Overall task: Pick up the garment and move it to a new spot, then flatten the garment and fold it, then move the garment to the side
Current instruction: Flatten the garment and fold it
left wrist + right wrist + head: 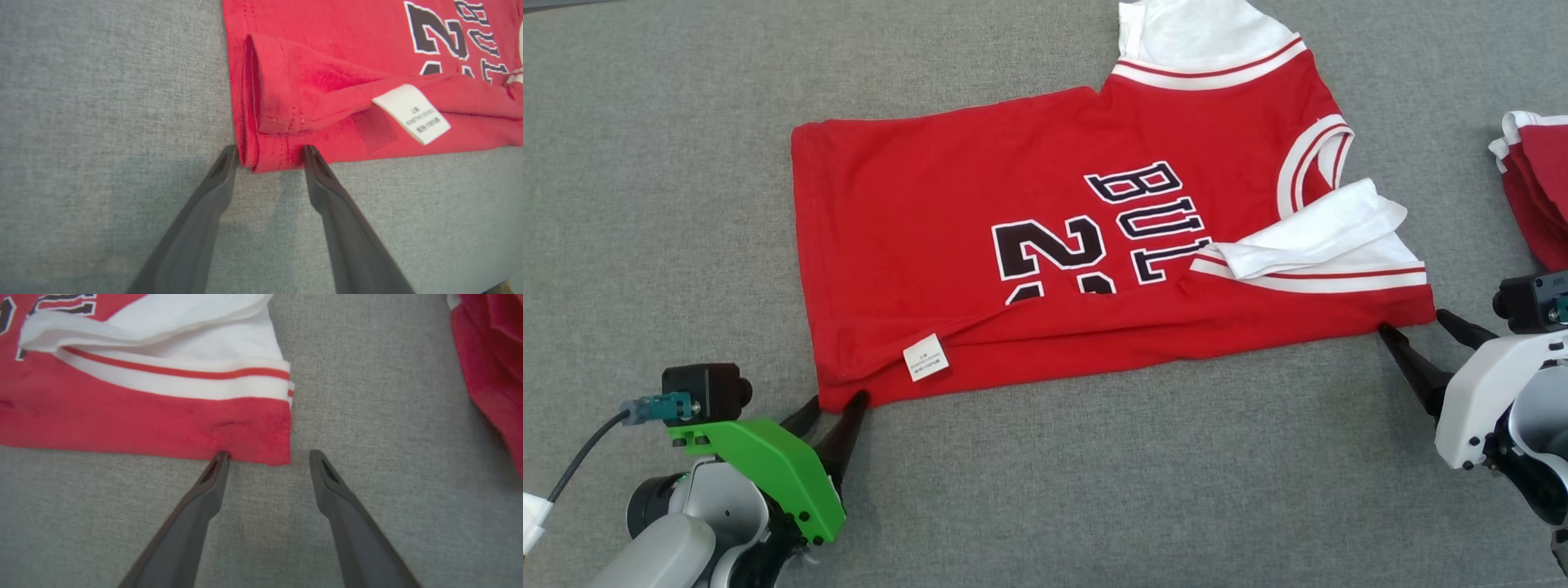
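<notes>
Left hand (836, 400) and right hand (1413, 321) sit wide open at the jersey (980, 180) corners; grabbing only one layer could spoil the fold.

We see the garment (947, 188) as soft, matt red knit cloth with ribbed white trim (1209, 75). The grey surface (1094, 490) beneath is coarse woven fabric. The left gripper (836, 402) has matt dark plastic fingers (188, 237) and a smooth green plastic mount (768, 465).
</notes>
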